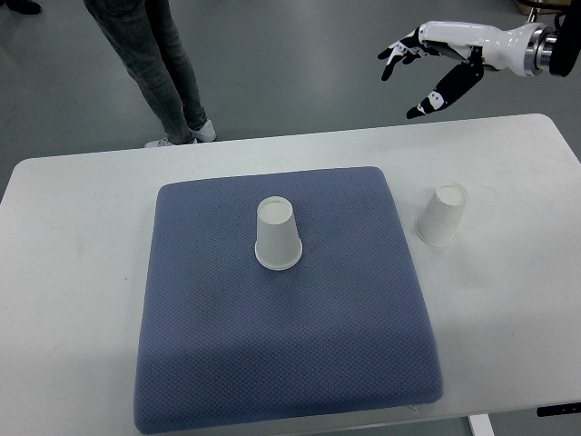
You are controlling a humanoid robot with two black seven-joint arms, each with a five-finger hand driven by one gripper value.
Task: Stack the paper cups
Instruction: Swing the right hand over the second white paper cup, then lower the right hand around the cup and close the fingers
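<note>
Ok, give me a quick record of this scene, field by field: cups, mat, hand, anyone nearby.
cup on mat: white paper cup, upside down, near the middle of the blue mat
cup off mat: second paper cup, upside down on the white table, right of the mat
right hand: raised beyond the table's far edge, fingers spread, holding nothing
left hand: not in view
person: legs beyond the table
stacked: not yet

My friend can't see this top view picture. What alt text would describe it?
Two white paper cups stand upside down on a white table: one cup on a blue mat, the other cup beside it. The robot's right hand hovers open above the table's far edge; a person's legs stand beyond.
</note>
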